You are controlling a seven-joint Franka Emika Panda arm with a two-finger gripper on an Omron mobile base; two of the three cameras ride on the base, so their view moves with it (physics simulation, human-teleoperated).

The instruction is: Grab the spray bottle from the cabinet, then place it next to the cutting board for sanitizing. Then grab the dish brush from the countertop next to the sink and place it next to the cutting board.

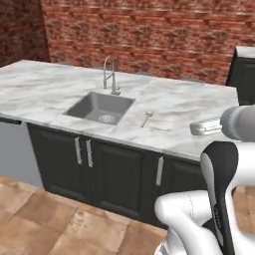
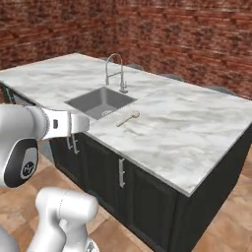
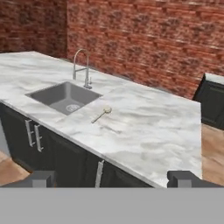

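The dish brush (image 1: 146, 118) (image 2: 127, 118) (image 3: 101, 114), a thin pale stick with a small round cream head, lies flat on the white marble countertop (image 1: 45, 89) (image 2: 187, 128) (image 3: 148, 127), just right of the steel sink (image 1: 92, 104) (image 2: 96, 101) (image 3: 57, 94). My gripper (image 1: 195, 129) (image 2: 84, 123) (image 3: 113, 179) hovers at about counter height, near the counter's front edge. It is well short of the brush, open wide, with nothing between its fingers. The spray bottle, the cabinet and the cutting board are out of view.
A slender silver tap (image 1: 109, 74) (image 2: 115, 71) (image 3: 82, 65) stands behind the basin. Black lower cupboards (image 1: 114, 174) with silver handles run under the slab. A brick wall lies behind, and another black unit (image 1: 244, 74) (image 3: 212, 103) stands at the far right.
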